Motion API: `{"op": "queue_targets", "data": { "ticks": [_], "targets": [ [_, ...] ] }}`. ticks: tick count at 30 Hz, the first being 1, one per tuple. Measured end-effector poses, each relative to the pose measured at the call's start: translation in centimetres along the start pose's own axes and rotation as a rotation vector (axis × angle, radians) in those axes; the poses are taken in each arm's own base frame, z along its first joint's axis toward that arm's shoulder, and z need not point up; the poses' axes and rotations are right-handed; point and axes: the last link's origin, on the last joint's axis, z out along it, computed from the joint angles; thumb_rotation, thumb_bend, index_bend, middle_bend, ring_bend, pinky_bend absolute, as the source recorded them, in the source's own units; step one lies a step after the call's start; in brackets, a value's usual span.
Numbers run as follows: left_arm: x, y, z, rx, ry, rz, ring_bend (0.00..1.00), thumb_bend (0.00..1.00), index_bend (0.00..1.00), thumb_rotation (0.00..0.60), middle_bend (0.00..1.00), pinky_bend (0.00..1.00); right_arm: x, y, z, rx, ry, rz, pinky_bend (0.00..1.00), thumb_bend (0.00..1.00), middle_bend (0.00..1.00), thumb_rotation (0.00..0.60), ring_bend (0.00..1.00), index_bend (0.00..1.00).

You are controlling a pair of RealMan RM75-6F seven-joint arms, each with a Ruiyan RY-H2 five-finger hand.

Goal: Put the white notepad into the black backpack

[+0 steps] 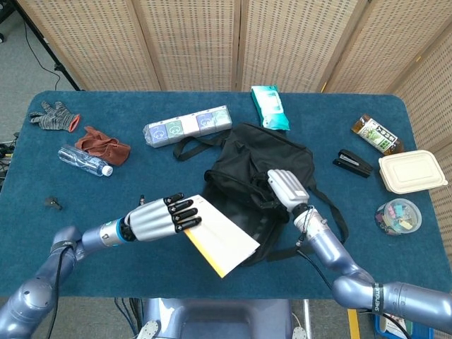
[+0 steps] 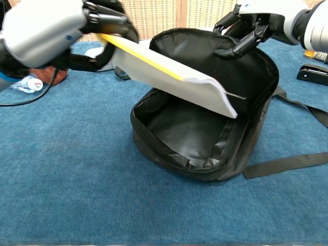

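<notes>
My left hand (image 1: 157,218) (image 2: 56,31) grips the white notepad (image 1: 217,236) (image 2: 171,82) by one end; a yellow edge shows along its side. The notepad tilts down over the open mouth of the black backpack (image 1: 258,169) (image 2: 205,133), its free corner hanging above the empty dark interior. My right hand (image 1: 286,188) (image 2: 256,23) holds the backpack's upper flap, lifting it up and back so the opening gapes wide.
At the far side lie a pack of tissue boxes (image 1: 187,126), a wipes packet (image 1: 269,106), a brown cloth (image 1: 104,145), a water bottle (image 1: 83,159) and a grey glove (image 1: 53,116). At the right sit a stapler (image 1: 352,163), a bottle of brown drink, a lidded box (image 1: 412,171) and a tub of clips (image 1: 397,215).
</notes>
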Motion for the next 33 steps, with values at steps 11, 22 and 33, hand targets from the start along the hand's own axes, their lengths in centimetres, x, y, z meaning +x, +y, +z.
{"op": "queue_targets", "data": {
  "ticks": [11,22,33],
  "targets": [
    [-3.3,1.4,4.9,-0.087,-0.063,-0.013,0.47,0.67,0.86,0.600,0.63,0.65,1.8,-0.7,-0.6,-0.017,-0.049,0.080,0.71,0.75,0.68,0.600,0.56,0.62],
    [-6.2,3.7,8.1,-0.190,-0.157,0.019,0.47,0.66,0.86,0.600,0.63,0.65,3.0,-0.9,-1.6,-0.026,-0.072,0.090,0.71,0.75,0.68,0.600,0.56,0.62],
    [-7.8,3.7,7.4,-0.207,-0.266,0.071,0.41,0.63,0.80,0.600,0.56,0.65,3.8,-1.0,-1.6,-0.026,-0.057,0.075,0.71,0.75,0.68,0.600,0.56,0.62]
  ]
}}
